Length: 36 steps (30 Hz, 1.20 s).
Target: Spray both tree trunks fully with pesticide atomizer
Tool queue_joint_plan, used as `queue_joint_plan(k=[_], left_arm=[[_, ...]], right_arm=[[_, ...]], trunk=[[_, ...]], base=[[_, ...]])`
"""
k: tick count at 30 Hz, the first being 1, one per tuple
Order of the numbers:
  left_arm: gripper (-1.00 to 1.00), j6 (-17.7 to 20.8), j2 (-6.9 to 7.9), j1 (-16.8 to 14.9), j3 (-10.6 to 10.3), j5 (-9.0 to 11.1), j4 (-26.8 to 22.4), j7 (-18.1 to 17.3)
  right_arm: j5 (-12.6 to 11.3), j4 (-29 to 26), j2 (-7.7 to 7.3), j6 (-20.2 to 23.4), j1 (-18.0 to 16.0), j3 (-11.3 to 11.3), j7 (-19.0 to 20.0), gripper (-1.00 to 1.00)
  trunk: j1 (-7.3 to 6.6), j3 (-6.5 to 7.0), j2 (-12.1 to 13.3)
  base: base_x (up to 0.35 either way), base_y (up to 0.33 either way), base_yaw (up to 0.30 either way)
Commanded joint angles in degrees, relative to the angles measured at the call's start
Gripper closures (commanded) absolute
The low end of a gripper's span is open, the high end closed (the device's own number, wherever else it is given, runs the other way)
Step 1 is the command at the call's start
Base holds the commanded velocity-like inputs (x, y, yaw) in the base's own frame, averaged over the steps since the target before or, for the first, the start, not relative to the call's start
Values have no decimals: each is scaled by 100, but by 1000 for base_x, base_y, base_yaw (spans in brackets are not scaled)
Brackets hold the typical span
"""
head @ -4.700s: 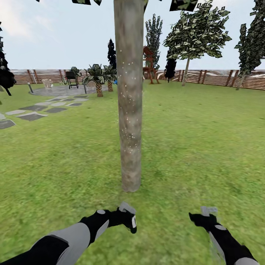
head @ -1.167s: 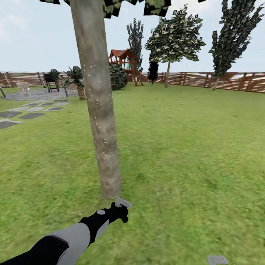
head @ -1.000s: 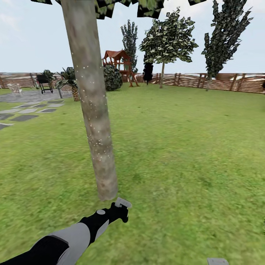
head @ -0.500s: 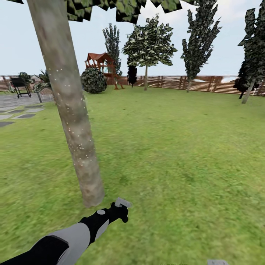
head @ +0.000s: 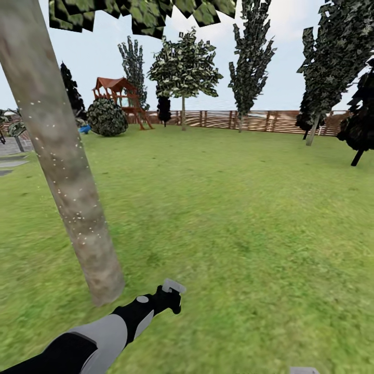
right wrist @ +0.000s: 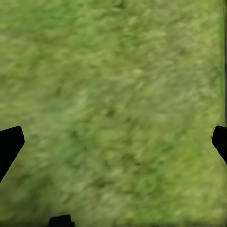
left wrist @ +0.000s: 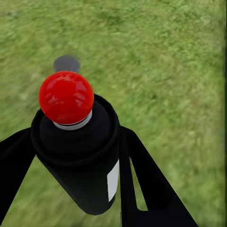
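Left gripper jaws clamped on pesticide atomizer, red dot on top, low over lawn. Speckled tree trunk just beside. Right gripper jaws wide apart, grass below.

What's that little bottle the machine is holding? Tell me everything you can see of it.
The pesticide atomizer is a small dark cylinder with a white label on its side and a pale collar topped by a round red ball. It sits between the left gripper's two black fingers, held above the lawn. From the head view it can't be made out beside the speckled tree trunk.
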Motion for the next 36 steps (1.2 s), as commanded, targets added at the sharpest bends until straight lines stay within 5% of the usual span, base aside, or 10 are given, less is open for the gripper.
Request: queue_joint_plan(k=[1,12,27,36], left_arm=[[100,-32,0,-6,-16,-7,8,-3],[100,-25,0,-6,-16,2,1,4],[100,-23,0,-6,-11,12,-12,34],[100,-23,0,-6,-16,13,-18,41]], right_arm=[[28,27,2,-41,-10,-29,-15,-100],[33,27,11,-40,6,-29,-11,-100],[35,27,138,-40,8,-29,-14,-100],[35,27,144,-40,8,-27,-11,-100]], trunk=[[1,1,-5],[1,74,-5],[1,80,-5],[1,80,-5]], base=[[0,0,-261],[99,0,-245],[345,0,-15],[700,0,0]])
